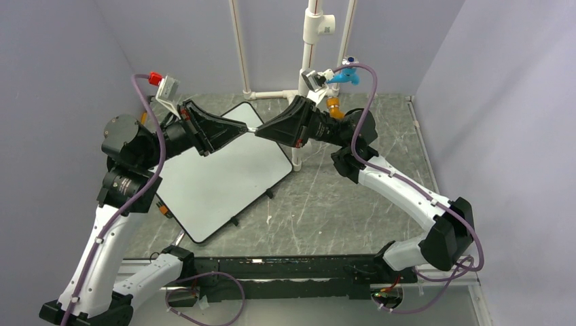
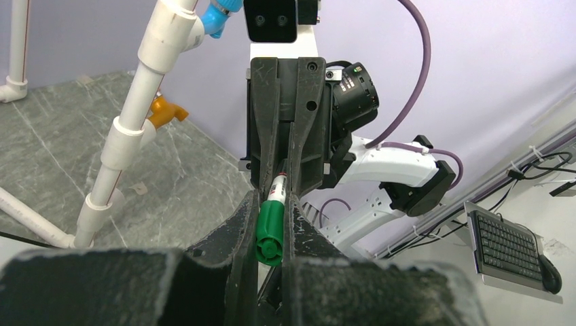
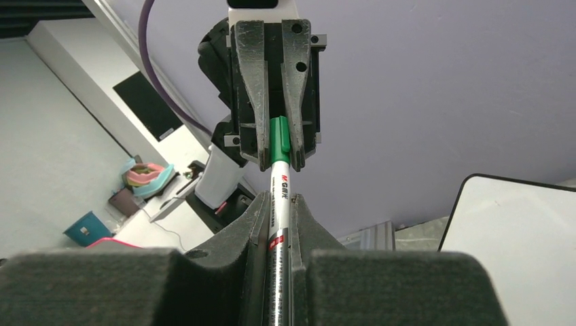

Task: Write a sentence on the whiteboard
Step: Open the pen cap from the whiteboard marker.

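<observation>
The whiteboard point(image 1: 224, 178) lies tilted on the grey table, left of centre; its corner also shows in the right wrist view point(image 3: 523, 244). Its visible face is bare white, and the sentence does not show. Above the board's far corner a marker point(image 1: 252, 130) spans between both grippers, tip to tip. My left gripper point(image 1: 244, 128) point(image 2: 275, 204) is shut on the marker's green cap point(image 2: 270, 231) point(image 3: 279, 141). My right gripper point(image 1: 260, 133) point(image 3: 280, 207) is shut on the silver barrel point(image 3: 280, 193), facing the left one.
A white pipe frame point(image 1: 311, 47) point(image 2: 129, 136) stands at the back of the table, with a blue fitting point(image 1: 346, 76) and an orange one point(image 1: 333, 105) near the right wrist. Purple walls close in both sides. A black rail point(image 1: 292, 272) runs along the near edge.
</observation>
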Controlling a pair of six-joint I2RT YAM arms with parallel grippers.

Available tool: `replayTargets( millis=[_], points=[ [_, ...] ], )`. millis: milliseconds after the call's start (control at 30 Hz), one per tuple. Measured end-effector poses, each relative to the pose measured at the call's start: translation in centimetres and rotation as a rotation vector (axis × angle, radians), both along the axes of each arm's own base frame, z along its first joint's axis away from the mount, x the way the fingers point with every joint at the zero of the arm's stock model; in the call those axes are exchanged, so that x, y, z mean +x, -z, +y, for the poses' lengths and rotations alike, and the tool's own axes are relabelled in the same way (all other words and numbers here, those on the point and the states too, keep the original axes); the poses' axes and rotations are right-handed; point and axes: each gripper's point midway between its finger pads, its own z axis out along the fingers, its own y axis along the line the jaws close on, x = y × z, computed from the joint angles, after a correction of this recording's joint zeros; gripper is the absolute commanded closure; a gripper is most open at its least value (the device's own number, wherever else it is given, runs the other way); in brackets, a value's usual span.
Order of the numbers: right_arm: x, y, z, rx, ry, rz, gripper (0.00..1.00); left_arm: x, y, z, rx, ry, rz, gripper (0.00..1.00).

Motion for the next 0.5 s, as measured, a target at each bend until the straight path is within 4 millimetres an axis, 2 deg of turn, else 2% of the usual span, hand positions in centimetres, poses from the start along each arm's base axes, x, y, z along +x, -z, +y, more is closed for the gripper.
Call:
replayTargets(
  millis=[133, 500],
  points=[
    [-0.1, 0.1, -0.2, -0.008, 0.021, -0.007, 1.00, -0.4, 0.0, 0.1, 0.001, 0.000, -0.008, 1.00],
    [-0.6, 0.6, -0.1, -0.038, 0.008, -0.008, 0.85, -0.4, 1.0, 0.0, -0.016, 0.003, 0.005, 1.00]
  ],
)
